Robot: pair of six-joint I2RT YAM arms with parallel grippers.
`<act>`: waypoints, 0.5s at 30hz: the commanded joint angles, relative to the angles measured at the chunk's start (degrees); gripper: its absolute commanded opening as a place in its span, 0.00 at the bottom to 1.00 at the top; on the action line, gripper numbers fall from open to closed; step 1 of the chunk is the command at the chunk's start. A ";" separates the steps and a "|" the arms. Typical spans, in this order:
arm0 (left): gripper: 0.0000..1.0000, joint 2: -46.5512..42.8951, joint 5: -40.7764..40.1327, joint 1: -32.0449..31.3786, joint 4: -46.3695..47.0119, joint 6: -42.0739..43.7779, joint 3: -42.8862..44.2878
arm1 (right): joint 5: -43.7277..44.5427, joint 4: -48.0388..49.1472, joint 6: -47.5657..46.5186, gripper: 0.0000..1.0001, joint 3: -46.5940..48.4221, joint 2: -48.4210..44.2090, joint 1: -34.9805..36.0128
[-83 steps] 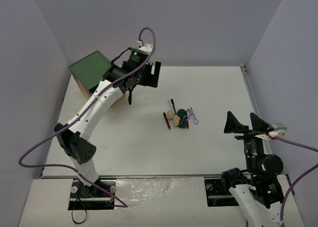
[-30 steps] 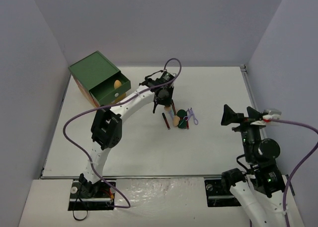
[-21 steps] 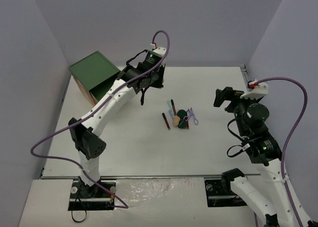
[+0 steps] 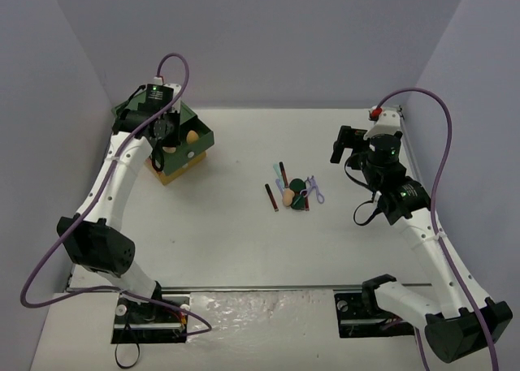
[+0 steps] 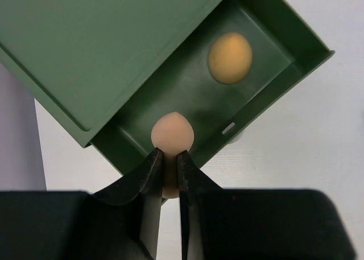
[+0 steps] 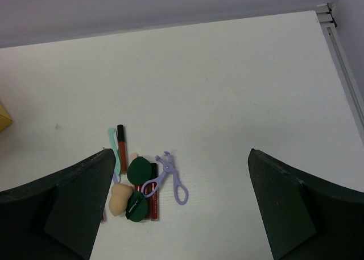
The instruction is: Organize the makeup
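Makeup stowing: clamping tan sponge (image 5: pixel 172 132) in left gripper (image 5: pixel 169 157) above open drawer (image 5: pixel 187 89) at ten o'clock, another sponge (image 5: pixel 230 58) inside. Next, lower and release. Meanwhile right gripper (image 6: pixel 179 157) spread wide, empty, to the right of leftover pile (image 6: pixel 139 186) near centre.

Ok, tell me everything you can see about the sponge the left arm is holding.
The sponge is peach-tan, matte and soft-looking, egg-shaped with a small pointed tip. The left jaws are shut on its blunt end, so the tip points away from the wrist. It hangs over the open green drawer, near one corner; whether it touches the drawer floor is unclear. A second sponge, yellower, lies apart inside.
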 commanded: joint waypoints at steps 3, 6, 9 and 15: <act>0.13 -2.34 0.02 1.40 4.60 2.13 -0.53 | -0.65 3.66 -0.05 1.00 -1.32 -2.41 0.30; 0.15 -1.11 0.24 1.89 5.04 2.31 0.78 | -1.04 3.81 0.07 1.00 -2.69 -3.02 0.39; 0.28 -0.06 0.20 1.89 4.83 2.48 2.39 | -1.53 3.81 0.27 1.00 -3.74 -3.24 0.46; 0.54 -0.20 1.07 1.81 4.21 2.13 4.70 | -1.55 3.81 1.04 1.00 -5.09 -3.98 0.39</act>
